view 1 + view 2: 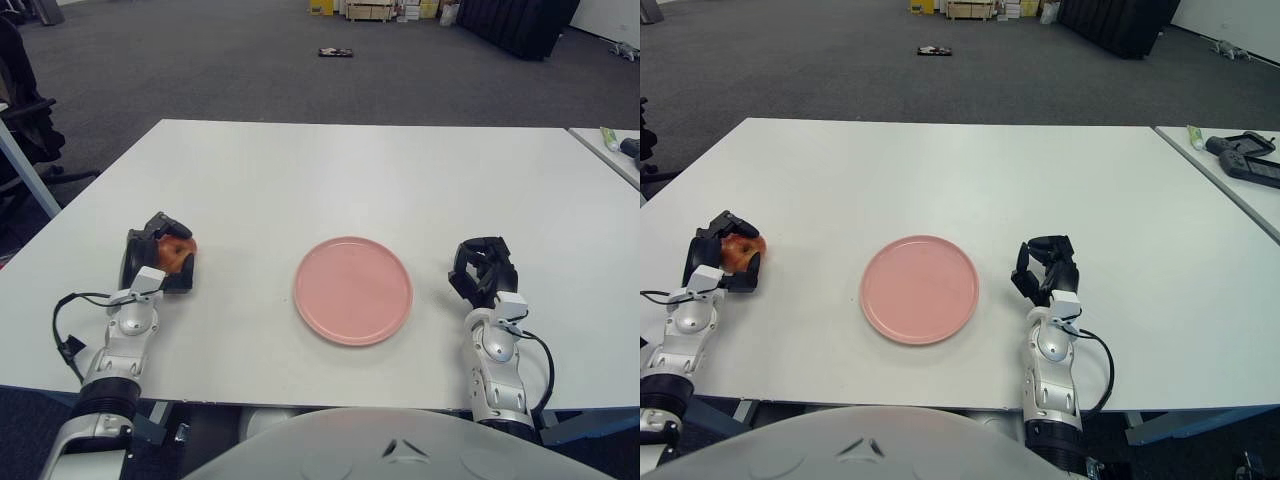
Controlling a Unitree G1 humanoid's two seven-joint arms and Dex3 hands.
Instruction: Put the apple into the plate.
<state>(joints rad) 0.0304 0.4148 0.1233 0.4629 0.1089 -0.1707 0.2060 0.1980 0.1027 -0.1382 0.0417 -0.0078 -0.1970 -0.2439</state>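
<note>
A red apple sits inside my left hand, whose black fingers curl around it at the table's left side. Much of the apple's side shows between the fingers. The pink plate lies flat in the middle of the white table, well to the right of the apple, with nothing on it. My right hand shows to the right of the plate, fingers curled and holding nothing.
The white table reaches far back behind the plate. A second table with a green tube and a black device stands at the far right. A chair base shows at the left edge.
</note>
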